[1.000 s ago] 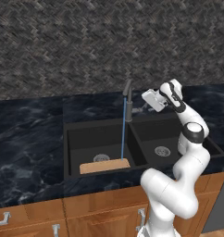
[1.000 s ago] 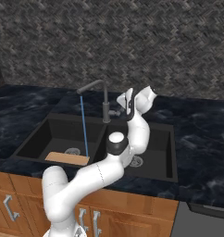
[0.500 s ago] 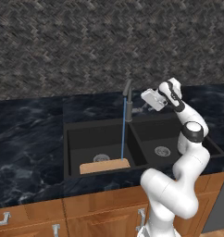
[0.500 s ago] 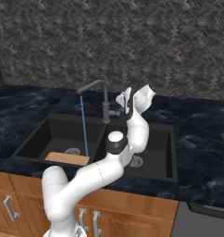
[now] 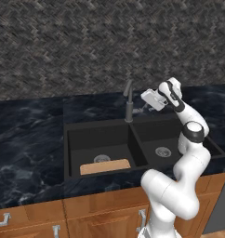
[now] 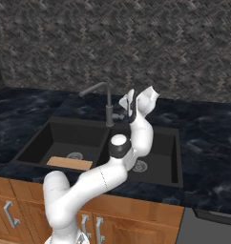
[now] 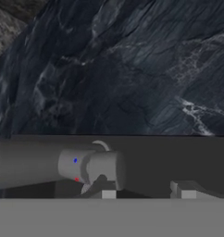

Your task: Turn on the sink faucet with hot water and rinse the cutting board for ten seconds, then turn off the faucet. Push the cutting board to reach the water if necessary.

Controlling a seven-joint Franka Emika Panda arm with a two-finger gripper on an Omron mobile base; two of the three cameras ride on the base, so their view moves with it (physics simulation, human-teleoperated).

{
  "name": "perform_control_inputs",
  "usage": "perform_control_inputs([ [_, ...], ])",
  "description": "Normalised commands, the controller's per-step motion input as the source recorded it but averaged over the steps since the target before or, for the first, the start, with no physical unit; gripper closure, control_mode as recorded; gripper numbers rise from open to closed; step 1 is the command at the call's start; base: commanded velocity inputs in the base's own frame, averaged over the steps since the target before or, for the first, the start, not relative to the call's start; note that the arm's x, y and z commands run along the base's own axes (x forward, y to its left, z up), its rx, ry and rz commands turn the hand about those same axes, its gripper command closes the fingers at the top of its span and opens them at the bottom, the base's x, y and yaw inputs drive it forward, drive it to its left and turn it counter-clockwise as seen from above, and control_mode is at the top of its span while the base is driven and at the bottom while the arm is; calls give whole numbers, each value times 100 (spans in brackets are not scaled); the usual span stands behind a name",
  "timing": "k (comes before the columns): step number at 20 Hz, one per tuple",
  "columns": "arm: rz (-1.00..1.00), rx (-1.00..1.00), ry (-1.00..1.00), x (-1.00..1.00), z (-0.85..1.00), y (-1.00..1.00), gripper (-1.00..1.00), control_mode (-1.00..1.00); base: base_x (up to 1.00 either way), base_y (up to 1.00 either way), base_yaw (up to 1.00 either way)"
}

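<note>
- The sink faucet (image 5: 128,103) stands upright on the countertop (image 5: 30,125) behind the divider between the two basins of the sink (image 5: 100,139); its spout reaches out over the larger left basin.
- In the hand view the faucet post (image 7: 53,163) lies as a grey cylinder just ahead of the fingertips (image 7: 108,190), with small blue and red dots on its collar.
- The gripper (image 5: 149,97) hovers just beside the faucet on its right, at about spout height, over the back edge of the smaller basin.
- Its jaws are wide open; nothing can be seen clamped between them.
- The cutting board (image 5: 105,166) lies flat at the front of the larger basin, well apart from the gripper, just before the round drain (image 5: 102,158).
</note>
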Motion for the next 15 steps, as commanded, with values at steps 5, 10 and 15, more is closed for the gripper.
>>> perform_control_inputs([
  [5, 0, -3, 1, 0, -23, 74, -100, -100, 0, 0, 0],
  [10, 0, -4, 2, 0, -28, 79, -100, -100, 0, 0, 0],
  [15, 0, -5, 2, 0, -29, 81, -100, -100, 0, 0, 0],
])
